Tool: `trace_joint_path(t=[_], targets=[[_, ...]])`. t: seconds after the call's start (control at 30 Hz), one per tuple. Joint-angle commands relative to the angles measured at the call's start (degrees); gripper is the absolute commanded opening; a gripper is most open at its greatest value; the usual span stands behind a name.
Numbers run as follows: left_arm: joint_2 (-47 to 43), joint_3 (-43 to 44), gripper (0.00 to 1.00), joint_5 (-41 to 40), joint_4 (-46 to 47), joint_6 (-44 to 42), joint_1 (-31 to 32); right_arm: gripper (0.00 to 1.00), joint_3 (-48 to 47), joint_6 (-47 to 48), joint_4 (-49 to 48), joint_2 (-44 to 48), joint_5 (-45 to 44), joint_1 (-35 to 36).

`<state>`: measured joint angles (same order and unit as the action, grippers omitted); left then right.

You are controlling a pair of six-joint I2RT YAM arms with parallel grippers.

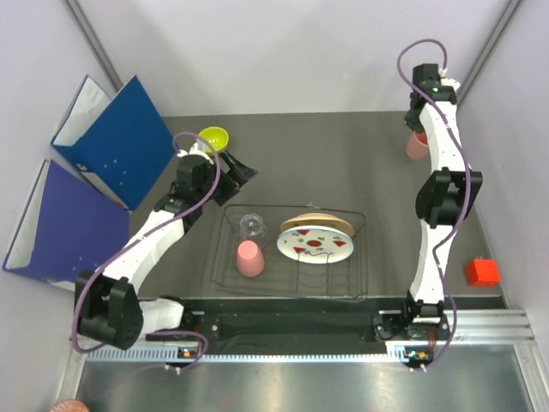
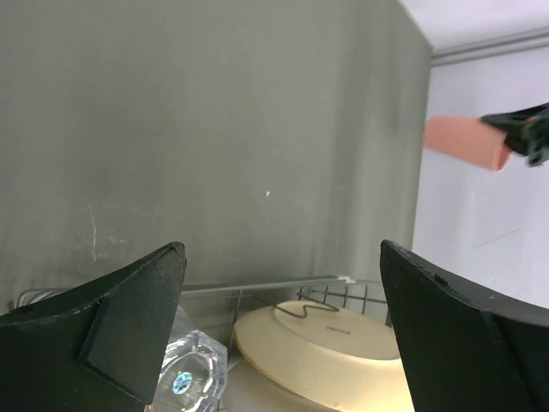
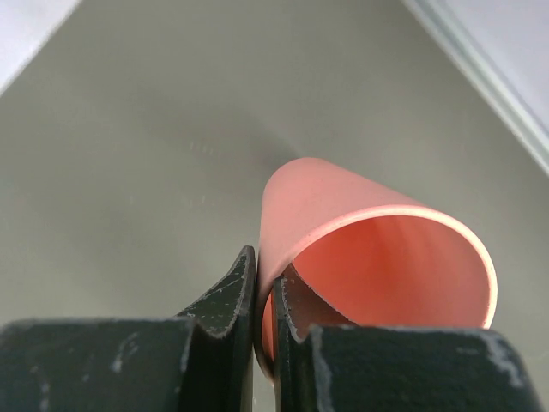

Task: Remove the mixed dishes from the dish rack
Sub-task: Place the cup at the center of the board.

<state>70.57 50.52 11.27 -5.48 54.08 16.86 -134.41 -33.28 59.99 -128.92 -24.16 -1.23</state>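
Pinching pink cup (image 3: 343, 197) rim, right claw (image 3: 264, 263) straddling wall

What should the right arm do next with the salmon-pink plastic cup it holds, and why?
Probably lower the salmon-pink plastic cup onto the grey table for release. The right fingers pinch its rim, it is held tilted, and only tabletop shows below it.

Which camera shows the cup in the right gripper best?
Right wrist: the cup fills the frame, its wall pinched by the right gripper. Top external shows it partly hidden by the arm; left wrist shows it small, far off.
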Motion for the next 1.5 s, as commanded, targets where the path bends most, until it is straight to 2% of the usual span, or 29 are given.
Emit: trace_joint_path(t=[0.0,0.17,0.53,0.57,0.6,0.7,0.83,1.0,1.47], targets=[[2.03,0.36,0.99,2.71,-0.94,-0.38,0.19,0.0,-3.94,0.49,3.21,-2.91,0.17,-3.33],[2.56,-0.33,0.99,2.97,-0.68,-0.74,0.19,0.0,6.69,1.46,-3.29,-1.07,1.48,-4.21],[2.3,-1.22,0.99,2.53,-1.03,-0.82,0.28,0.0,8.72,1.73,-6.9,-2.38,5.53,-4.21],[2.3,-1.39,0.99,2.62,-0.94,-0.82,0.28,0.01,9.42,1.55,-7.07,-2.04,5.7,-4.21],[2.12,-1.39,0.99,2.53,-1.11,-0.82,0.28,0.09,10.12,1.46,-7.86,-1.77,5.97,-4.21],[1.95,-1.48,0.99,2.53,-1.29,-0.82,0.36,0.18,12.5,1.64,-9.09,-0.37,6.23,-4.3],[1.68,-1.48,0.99,2.44,-1.56,-1.0,0.63,0.19,14.87,1.46,-10.24,1.04,7.11,-4.74],[1.5,-1.66,0.99,2.44,-1.73,-1.09,0.71,0.3,16.19,1.37,-10.85,3.06,7.38,-5.36],[2.56,-1.3,0.99,2.18,-1.29,-0.91,1.95,0.33,17.43,0.14,-12.0,6.84,12.03,-8.43]])
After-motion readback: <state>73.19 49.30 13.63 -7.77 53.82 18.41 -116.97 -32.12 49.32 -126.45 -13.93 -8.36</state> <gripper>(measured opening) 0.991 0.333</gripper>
